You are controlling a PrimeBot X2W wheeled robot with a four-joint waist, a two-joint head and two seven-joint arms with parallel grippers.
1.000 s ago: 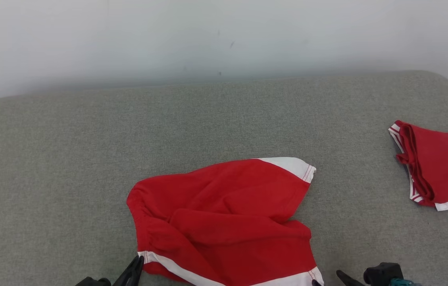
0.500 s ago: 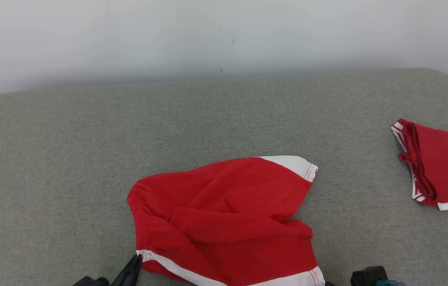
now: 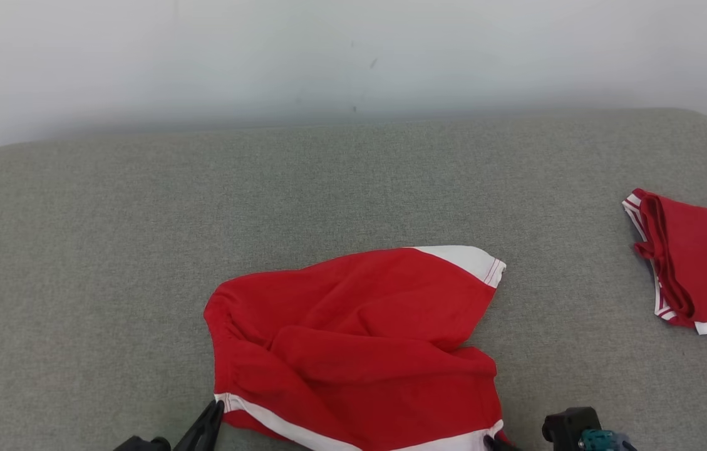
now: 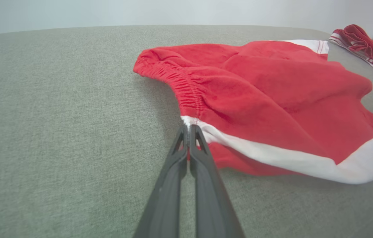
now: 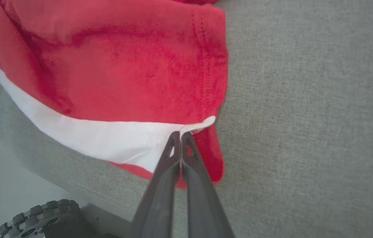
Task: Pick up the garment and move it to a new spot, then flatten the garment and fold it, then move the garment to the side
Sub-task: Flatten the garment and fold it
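At the near edge of the grey upholstered surface (image 3: 109, 250), our left gripper (image 4: 189, 127) and right gripper (image 5: 180, 134) each pinch a white-striped corner of the red fabric shorts (image 3: 353, 326).

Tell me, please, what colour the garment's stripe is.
White stripe, against the red garment; clearest in the left wrist view.

Head view: the garment (image 3: 353, 338) runs off the bottom edge; a second red garment (image 3: 704, 263) is cut by the right edge. The right pincer (image 3: 492, 442) lies mostly below that frame.
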